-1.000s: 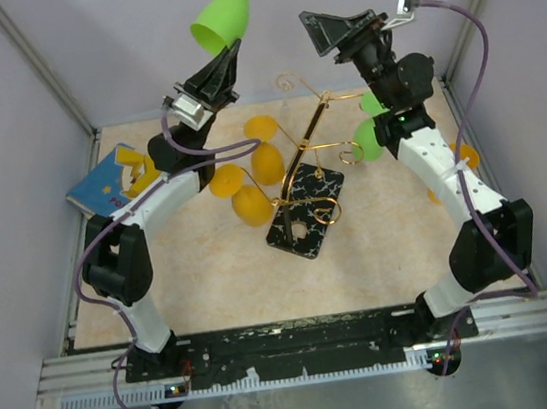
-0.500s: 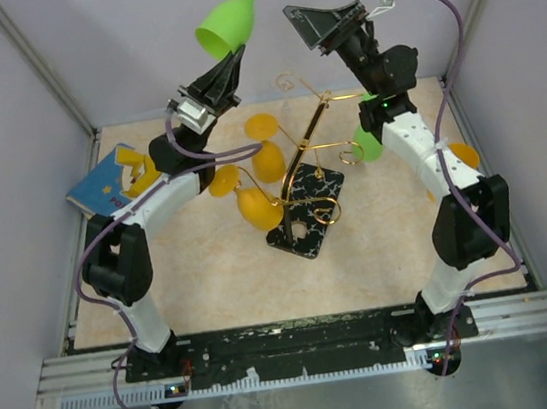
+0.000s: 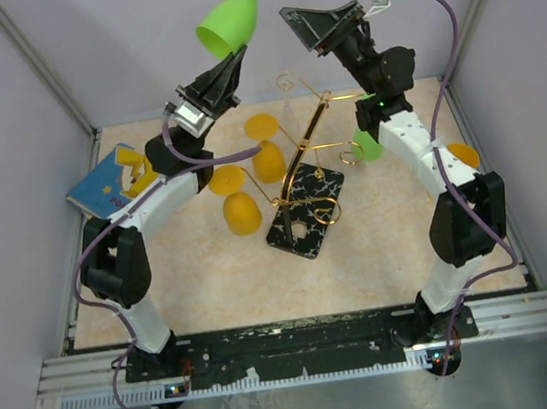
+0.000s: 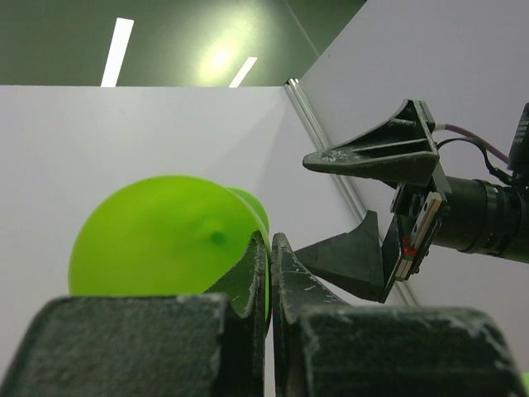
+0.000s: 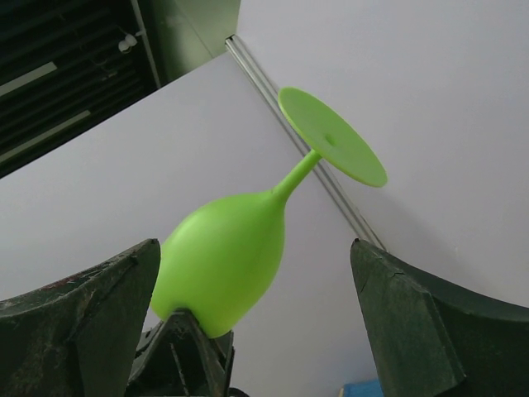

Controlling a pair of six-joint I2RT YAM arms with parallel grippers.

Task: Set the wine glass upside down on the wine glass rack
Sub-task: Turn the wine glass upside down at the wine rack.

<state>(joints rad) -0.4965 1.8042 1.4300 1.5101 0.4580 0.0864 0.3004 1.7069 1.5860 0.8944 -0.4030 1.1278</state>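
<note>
My right gripper (image 3: pixel 297 32) swings nearer, jaws spread; my left gripper (image 3: pixel 233 62) pinches the wine glass (image 3: pixel 228 24) aloft, rack (image 3: pixel 306 206) still ahead.

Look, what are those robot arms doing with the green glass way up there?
The left arm's fingers pinch the green wine glass by its rim, high above the table, foot pointing up. The right arm's fingers are wide open beside it, not touching. The gold wine glass rack stands below, yellow glasses hanging on it.
</note>
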